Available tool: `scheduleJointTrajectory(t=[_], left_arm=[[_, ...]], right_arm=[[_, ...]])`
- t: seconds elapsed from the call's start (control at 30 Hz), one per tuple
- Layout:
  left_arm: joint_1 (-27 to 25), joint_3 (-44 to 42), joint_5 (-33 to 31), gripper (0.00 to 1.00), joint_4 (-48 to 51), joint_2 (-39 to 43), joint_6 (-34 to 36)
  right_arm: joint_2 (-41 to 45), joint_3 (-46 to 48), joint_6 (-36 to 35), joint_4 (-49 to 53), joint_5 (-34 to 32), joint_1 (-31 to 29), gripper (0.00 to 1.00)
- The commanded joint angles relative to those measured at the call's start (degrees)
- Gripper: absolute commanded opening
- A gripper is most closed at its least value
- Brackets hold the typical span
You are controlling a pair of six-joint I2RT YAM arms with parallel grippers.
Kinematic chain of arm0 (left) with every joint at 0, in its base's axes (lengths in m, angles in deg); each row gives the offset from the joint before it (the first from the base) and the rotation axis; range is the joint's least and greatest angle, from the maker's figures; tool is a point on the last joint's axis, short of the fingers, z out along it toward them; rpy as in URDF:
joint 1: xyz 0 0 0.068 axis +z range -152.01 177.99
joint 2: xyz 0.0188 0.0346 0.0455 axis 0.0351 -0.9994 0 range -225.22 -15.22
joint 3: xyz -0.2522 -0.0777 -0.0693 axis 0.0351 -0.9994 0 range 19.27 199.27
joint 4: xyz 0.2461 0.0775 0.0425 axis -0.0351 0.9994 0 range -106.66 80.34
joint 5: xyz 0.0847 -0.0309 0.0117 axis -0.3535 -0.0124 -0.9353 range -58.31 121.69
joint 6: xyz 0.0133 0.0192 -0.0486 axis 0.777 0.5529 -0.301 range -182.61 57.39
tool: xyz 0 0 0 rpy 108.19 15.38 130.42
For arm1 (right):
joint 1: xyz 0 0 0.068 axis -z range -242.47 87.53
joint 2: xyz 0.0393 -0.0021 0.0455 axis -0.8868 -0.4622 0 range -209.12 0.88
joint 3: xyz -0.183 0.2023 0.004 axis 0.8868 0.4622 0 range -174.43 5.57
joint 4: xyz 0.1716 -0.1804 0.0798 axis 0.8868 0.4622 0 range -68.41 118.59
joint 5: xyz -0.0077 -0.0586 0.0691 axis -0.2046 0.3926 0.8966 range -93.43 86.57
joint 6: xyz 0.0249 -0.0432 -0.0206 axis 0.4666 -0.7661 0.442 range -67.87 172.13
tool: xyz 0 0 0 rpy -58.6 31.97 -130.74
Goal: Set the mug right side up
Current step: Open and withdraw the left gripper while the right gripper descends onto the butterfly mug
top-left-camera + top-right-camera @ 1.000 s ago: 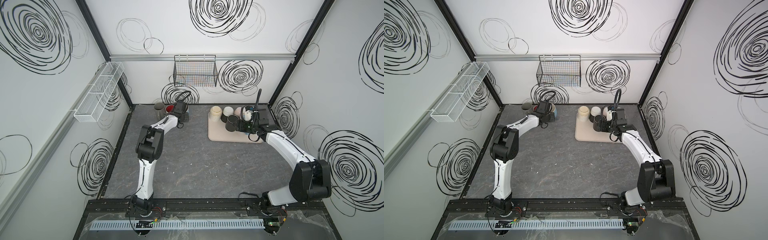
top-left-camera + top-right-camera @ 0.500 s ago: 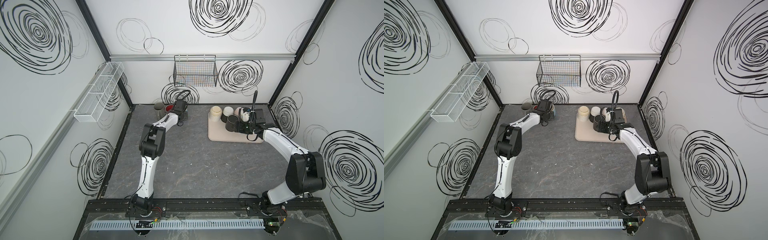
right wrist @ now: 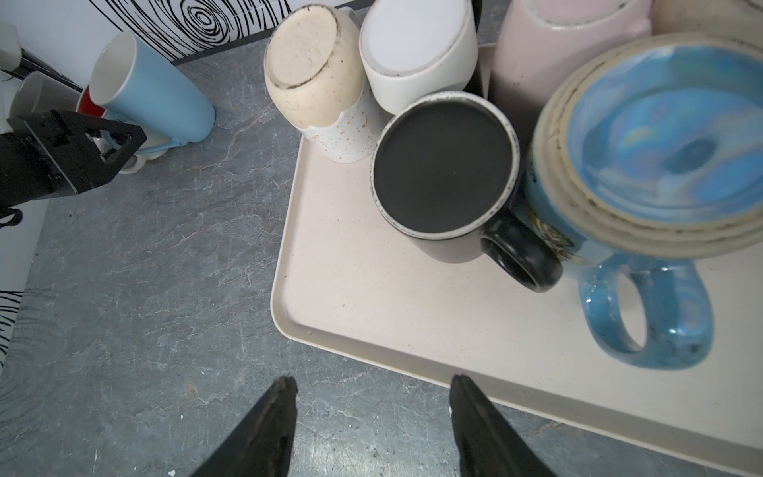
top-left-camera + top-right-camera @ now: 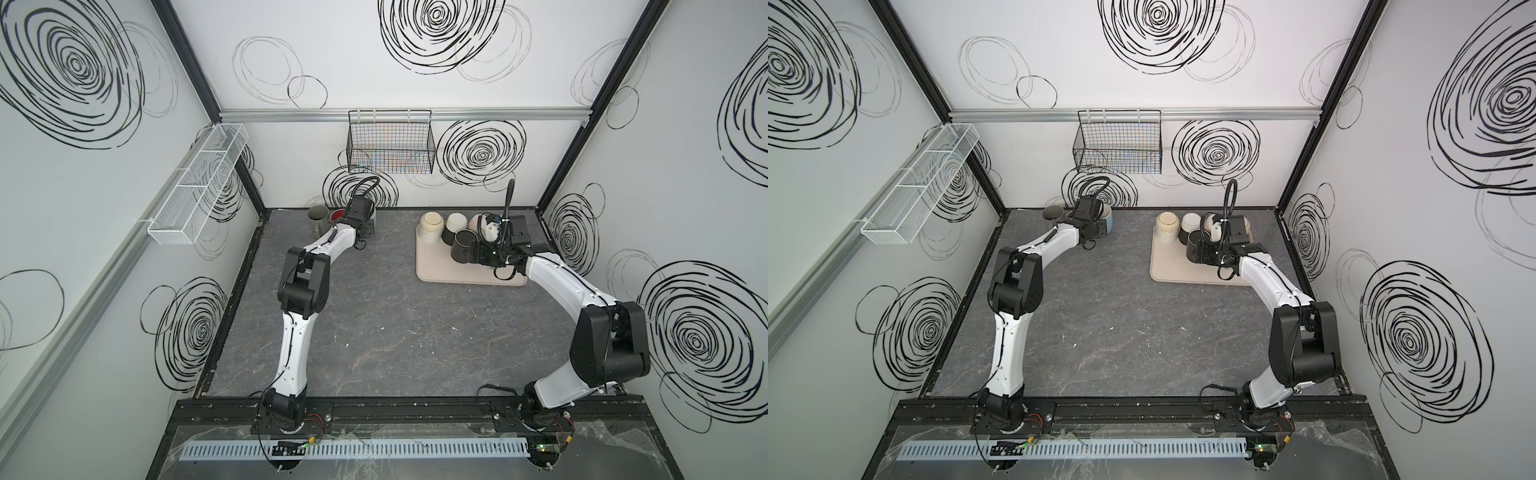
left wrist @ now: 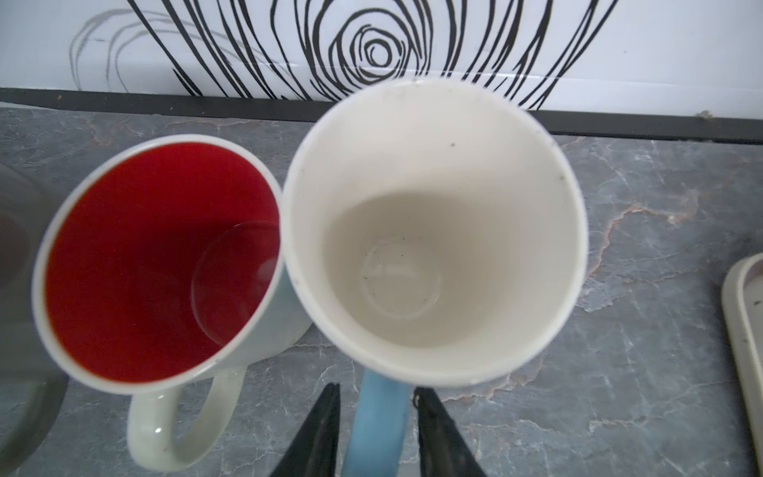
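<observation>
Mugs stand in 2 groups on the grey marble-look table (image 3: 144,268). At the back wall, on the left of both top views, the tall blue mug (image 5: 433,231) stands upright with its cream inside open to the left wrist camera. It is just beside a red-lined white mug (image 5: 157,264), their rims almost touching, and a grey cup (image 4: 316,215) stands further left.

The left gripper (image 5: 376,388) straddles the tall mug's blue handle (image 5: 380,429). Its jaws are parted a little, with a thin gap showing on each side of the handle, so nothing is clamped.

On the beige tray (image 3: 371,289), 6 mugs sit bottom up: a speckled cream mug (image 3: 313,66), a white mug (image 3: 417,49), a pink mug (image 3: 553,53), a black mug (image 3: 444,169), an iridescent blue mug (image 3: 669,136) and a beige mug. The black mug's handle touches the iridescent one's side.

The right gripper (image 3: 373,383) hangs over the tray's near edge, close to the black mug. Its jaws are spread wide and hold nothing.
</observation>
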Motion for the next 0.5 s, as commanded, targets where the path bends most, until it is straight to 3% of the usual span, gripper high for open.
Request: scheduleJointTrajectory(t=[0.0, 0.47], left_arm=[[0.37, -1.15, 0.07, 0.37, -2.31, 5.41, 0.3], [0.49, -27.39, 2.91, 0.44, -15.21, 28.98, -1.31]], right_arm=[[0.26, -2.33, -0.87, 2.32, -0.12, 0.66, 0.63], [-0.86, -4.01, 1.69, 1.57, 2.6, 9.16, 0.63]])
